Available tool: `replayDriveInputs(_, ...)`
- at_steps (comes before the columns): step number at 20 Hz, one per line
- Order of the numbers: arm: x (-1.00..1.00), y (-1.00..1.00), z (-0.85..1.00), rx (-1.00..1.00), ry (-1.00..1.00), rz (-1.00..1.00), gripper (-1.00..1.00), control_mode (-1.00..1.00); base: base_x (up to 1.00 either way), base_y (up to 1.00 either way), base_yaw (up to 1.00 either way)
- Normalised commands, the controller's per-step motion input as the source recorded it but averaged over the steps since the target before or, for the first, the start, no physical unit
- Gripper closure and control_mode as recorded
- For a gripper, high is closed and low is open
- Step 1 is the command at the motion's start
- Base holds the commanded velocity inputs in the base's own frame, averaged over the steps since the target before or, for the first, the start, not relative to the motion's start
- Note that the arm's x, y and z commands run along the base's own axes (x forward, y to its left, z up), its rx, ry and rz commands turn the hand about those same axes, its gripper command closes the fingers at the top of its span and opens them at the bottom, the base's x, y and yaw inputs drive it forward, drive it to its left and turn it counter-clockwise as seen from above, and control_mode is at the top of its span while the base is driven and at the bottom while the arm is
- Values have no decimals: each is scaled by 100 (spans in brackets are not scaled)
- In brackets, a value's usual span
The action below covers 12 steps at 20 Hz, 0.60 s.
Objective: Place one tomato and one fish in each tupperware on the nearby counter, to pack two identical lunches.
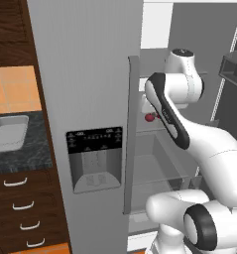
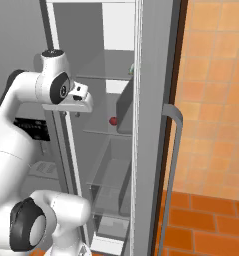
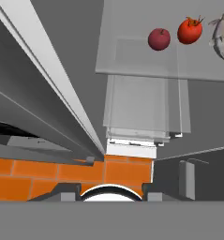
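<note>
I am looking into the open fridge. On a glass shelf (image 3: pixel 132 61) lie a bright red tomato (image 3: pixel 189 30), a darker red apple (image 3: pixel 159 39) beside it, and a silver-grey fish (image 3: pixel 222 35) cut off by the frame edge. The apple (image 2: pixel 112 120) also shows on that shelf from the right base view and from the left. My gripper (image 2: pixel 71 115) hangs pointing down just inside the fridge, above and short of the shelf, its fingers a little apart with nothing between them. A tupperware is in view. The speckled counter (image 1: pixel 26 154) lies far left.
The grey fridge door (image 1: pixel 90 99) with its dispenser panel (image 1: pixel 95 158) stands between the arm and the counter. The other door (image 2: pixel 156 125) stands open at the right. Clear drawers (image 2: pixel 111 180) sit below the shelf. A tupperware sits on the counter.
</note>
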Motion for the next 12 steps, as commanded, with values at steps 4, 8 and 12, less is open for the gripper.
replayDriveInputs(4,-2,-43,0,0,-5,0,-100,-100,0,0,0)
replayDriveInputs(8,0,-89,-2,-1,-19,-1,-100,-100,0,0,0)
replayDriveInputs(12,11,-65,-1,-4,-17,-3,-100,-100,0,0,0)
